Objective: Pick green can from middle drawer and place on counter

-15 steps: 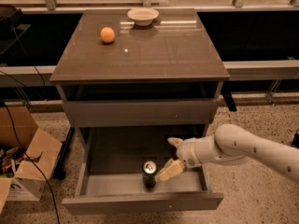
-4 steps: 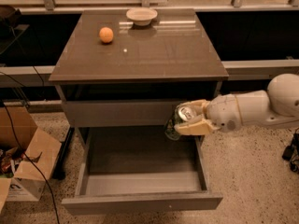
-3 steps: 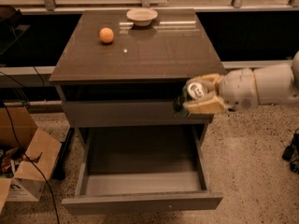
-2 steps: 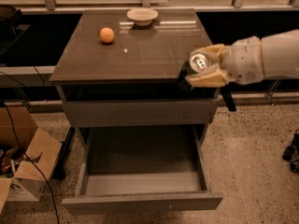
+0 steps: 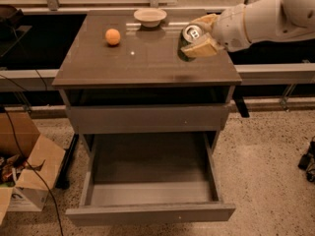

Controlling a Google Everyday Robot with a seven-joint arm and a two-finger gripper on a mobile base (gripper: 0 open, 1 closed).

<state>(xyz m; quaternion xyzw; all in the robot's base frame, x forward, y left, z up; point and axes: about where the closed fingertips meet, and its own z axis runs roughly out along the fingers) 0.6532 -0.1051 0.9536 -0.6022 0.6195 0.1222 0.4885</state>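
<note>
The tool [image 5: 201,33] is over the far right part of the tabletop [image 5: 142,58]. It is closed tight on the green can [image 5: 191,32]. The can is tipped over a bit. Its shiny lid faces right and up, so its long side leans. Bare tabletop lies right under the can, very close. I cannot tell if they touch. I think the tool must stand the can up and go down. The middle drawer [image 5: 147,213] is pulled open, low and near. The orange ball [image 5: 112,36] sits well apart, to the left.
</note>
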